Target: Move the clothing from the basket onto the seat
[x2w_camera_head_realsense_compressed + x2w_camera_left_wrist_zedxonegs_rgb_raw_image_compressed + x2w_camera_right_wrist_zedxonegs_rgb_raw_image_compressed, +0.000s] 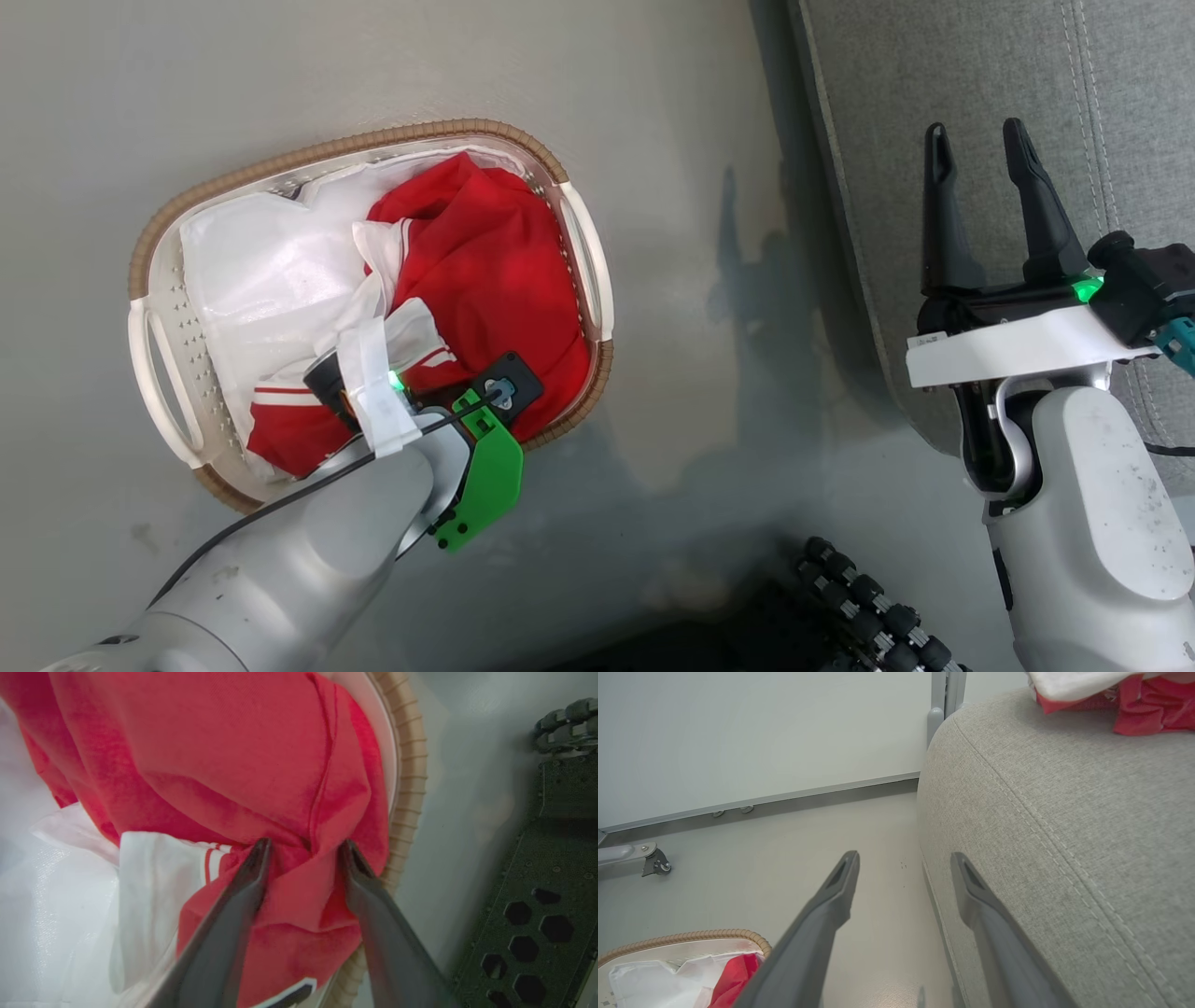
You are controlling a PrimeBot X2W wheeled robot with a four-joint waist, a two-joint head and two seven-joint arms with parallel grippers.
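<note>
One red garment (485, 271) lay heaped in the basket (373, 145) on top of the white liner cloth (252, 261), toward the side nearer the seat (980, 75). A second red-and-white piece (1148, 714) rested on the seat, up by its far corner in the right wrist view. The left gripper (306, 844) was down in the basket with its jaws apart. Its tips pressed into the red cloth either side of a twisted ridge of fabric near the brown rim, not clamped on it. The right gripper (976, 131) hung spread wide and empty above the seat's edge, well apart from the basket.

The step in hand looked to be the pinch on the garment in the basket. To do it well, the jaws would need to close on the ridge itself and bite through more than the top layer, since a thin skin of jersey would likely slide out on the lift. White trim and liner lay just beside the finger on the left wrist view's left. The grip therefore needed to keep to red alone, or the liner might come up and drag the light basket with it. A straight lift until the hem cleared the rim, then a carry across the strip of floor (700, 112) to the seat, seemed the safest course. Loose cloth would hang low and could snag the rim or a handle
</note>
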